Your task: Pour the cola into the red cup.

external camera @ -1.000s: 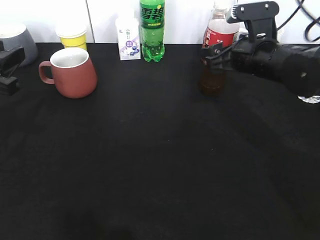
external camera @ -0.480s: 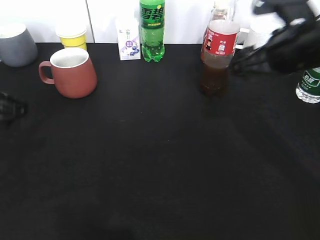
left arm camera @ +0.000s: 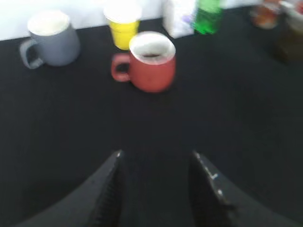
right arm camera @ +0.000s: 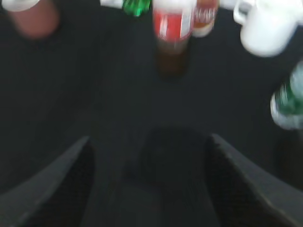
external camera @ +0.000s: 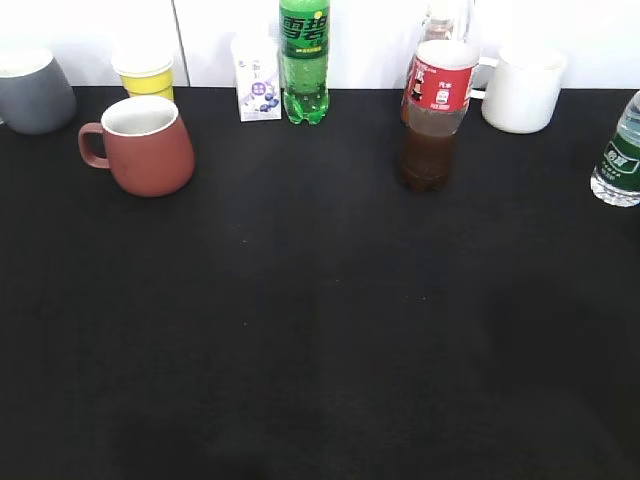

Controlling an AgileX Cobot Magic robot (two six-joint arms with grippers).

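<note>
Change: a second ago the right arm was at the cola; half a second ago it was blurred further right. Both arms have since left the exterior view, uncovering a white mug (external camera: 522,90) at the back right.
Cola (external camera: 430,115): upright on the black table (external camera: 320,330), free of any grip, about one o'clock from the table's middle.
Red cup (external camera: 140,145): upright at about ten o'clock, handle to the left; the left wrist view shows dark liquid low inside.
Progress: the pour looks done and the bottle set back down; a fair amount of cola appears left.
Left gripper (left arm camera: 156,184): fingers spread, nothing between them, well short of the cup.
Right gripper (right arm camera: 149,175): fingers wide apart and empty, cola ahead at twelve o'clock.
Around: grey mug (external camera: 35,90), yellow paper cup (external camera: 146,72), small carton (external camera: 257,80), green bottle (external camera: 304,62), green-labelled bottle (external camera: 620,155) at the right edge.
In the way: nothing lies between cola and cup.
</note>
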